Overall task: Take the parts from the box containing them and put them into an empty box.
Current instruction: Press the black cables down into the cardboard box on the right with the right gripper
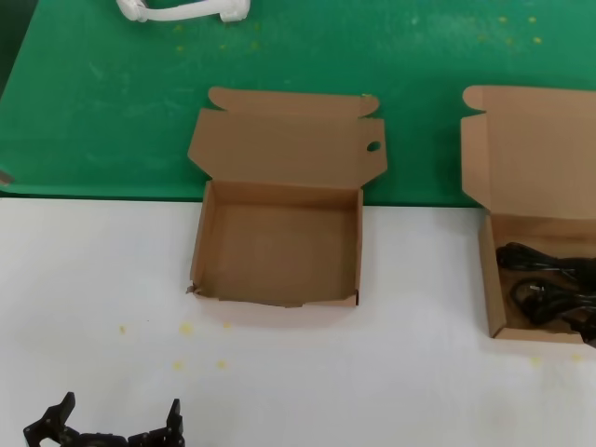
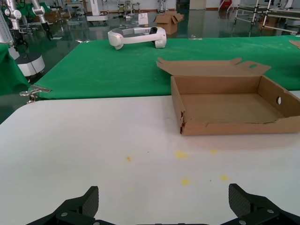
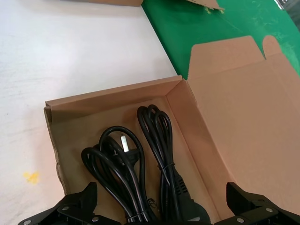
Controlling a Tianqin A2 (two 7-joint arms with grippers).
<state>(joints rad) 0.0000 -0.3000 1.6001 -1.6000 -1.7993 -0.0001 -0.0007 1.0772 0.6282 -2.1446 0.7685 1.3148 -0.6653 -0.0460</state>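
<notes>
- Left gripper [image 1: 116, 430] sits low over the white table [image 1: 93, 279], fingers spread wide and holding nothing.
- Ahead of it and toward the robot's right lies the empty box [image 1: 279, 244], lid folded back onto the green cloth [image 1: 93, 112]. A round hole shows in one lid flap and the front corner is torn. Nothing lies inside.
- Beyond the box, on the cloth, rests a white headset [image 2: 136, 36].
- Further right stands the full box [image 1: 540, 270], also open, well apart from the empty one.
- Right gripper [image 3: 154, 208] barely appears at the right edge of the head view, hovering directly above the full box with fingers spread and nothing held.
- Cords [image 3: 140, 173] lie just below this gripper: black coiled bundles side by side on the box floor, long axes running away from the gripper toward the far wall.
- Right arm is clearly nearer the cords, so the pick likely falls to it; the fingers seem set to straddle the bundles across their width.
</notes>
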